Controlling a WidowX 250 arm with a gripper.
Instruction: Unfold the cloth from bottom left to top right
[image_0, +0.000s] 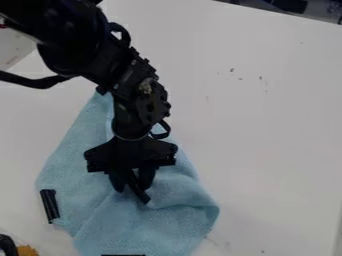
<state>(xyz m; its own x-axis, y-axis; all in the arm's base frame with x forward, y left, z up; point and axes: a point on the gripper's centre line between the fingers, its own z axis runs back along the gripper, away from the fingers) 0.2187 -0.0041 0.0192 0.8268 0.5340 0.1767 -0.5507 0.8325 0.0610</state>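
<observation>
In the camera view, the blue cloth (113, 227) is laid rumpled on the white table (274, 135), beneath the arm (137, 85); the gripper (132, 185) is held low over its middle, presumably so a fold can be pinched; whether the jaws are parted or clamped on fabric cannot be told.

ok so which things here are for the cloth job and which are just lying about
For the job:
- light blue cloth
- claw, over the cloth

Apparently just lying about:
- short black piece, cloth's left edge
- orange-brown thing, bottom left
</observation>
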